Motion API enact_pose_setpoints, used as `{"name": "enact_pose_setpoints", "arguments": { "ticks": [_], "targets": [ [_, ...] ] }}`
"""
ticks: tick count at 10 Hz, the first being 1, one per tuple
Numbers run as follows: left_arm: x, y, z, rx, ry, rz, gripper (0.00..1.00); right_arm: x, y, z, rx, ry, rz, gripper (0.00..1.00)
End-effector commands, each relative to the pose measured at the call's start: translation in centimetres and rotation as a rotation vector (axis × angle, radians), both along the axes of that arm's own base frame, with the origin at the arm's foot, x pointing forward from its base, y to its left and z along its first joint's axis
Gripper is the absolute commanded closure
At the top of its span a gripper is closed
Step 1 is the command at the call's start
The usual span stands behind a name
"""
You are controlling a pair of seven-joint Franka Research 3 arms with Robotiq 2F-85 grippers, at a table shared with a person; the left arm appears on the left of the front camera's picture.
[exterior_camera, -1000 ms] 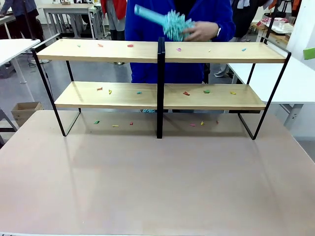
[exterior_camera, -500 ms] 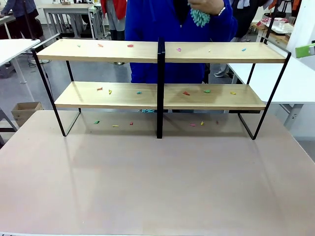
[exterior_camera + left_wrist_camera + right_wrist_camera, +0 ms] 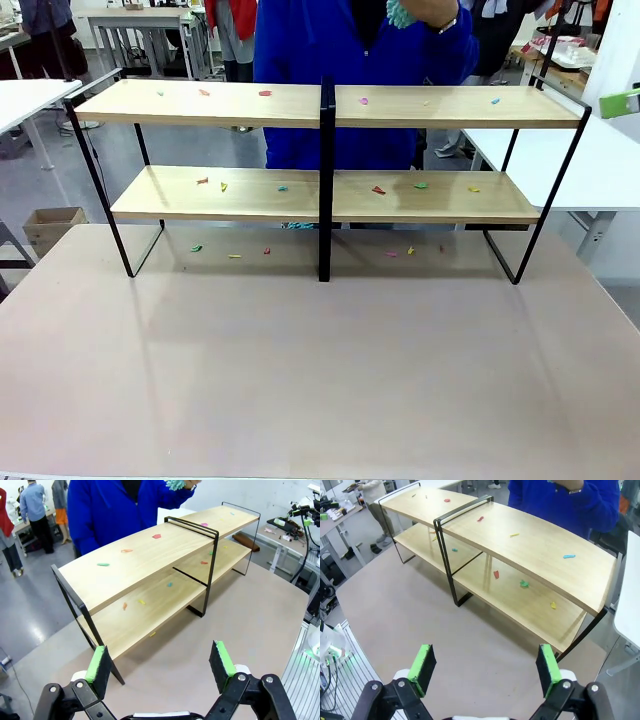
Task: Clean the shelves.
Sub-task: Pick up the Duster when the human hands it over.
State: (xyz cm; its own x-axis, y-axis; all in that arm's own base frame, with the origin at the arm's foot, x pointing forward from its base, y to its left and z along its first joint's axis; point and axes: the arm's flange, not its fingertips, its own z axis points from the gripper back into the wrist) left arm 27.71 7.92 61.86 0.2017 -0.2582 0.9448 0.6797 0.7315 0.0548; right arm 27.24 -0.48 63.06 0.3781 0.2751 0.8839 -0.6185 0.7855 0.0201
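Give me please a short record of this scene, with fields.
shelves: two boards, both dotted with small coloured scraps
table: more scraps under the rack
person: behind the rack, hand raised, holding a teal tuft
left gripper: open, empty, short of the rack
right gripper: open, empty

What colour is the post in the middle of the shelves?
Black. The centre post of the shelves shows best in the front view.
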Motion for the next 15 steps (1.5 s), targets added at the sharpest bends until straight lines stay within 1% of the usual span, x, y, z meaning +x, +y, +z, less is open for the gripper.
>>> {"name": "enact_pose_setpoints", "arguments": {
  "ticks": [1,9,10,11,12,13,14,15],
  "targets": [
    [0.0,-0.1,0.0,0.0,-0.004,-0.012,0.0,0.0,-0.1,-0.1,0.0,0.004,0.003,0.0],
    [0.0,-0.1,0.0,0.0,-0.004,-0.012,0.0,0.0,0.0,0.0,0.0,0.0,0.0,0.0],
    [0.0,-0.1,0.0,0.0,-0.004,-0.012,0.0,2.4,0.7,2.0,0.045,0.138,-0.049,0.0],
    [0.0,-0.1,0.0,0.0,-0.004,-0.012,0.0,5.4,1.8,4.6,0.113,0.331,-0.068,0.0],
    [0.0,-0.1,0.0,0.0,-0.004,-0.012,0.0,8.6,2.7,6.7,0.163,0.45,-0.122,0.0],
    [0.0,-0.1,0.0,0.0,-0.004,-0.012,0.0,11.8,3.5,7.5,0.196,0.551,-0.132,0.0],
    [0.0,-0.1,0.0,0.0,-0.004,-0.012,0.0,14.3,4.5,7.3,0.236,0.565,-0.11,0.0],
    [0.0,-0.1,0.0,0.0,-0.004,-0.012,0.0,14.4,4.8,7.6,0.321,0.371,-0.094,0.0]
  ]
}}
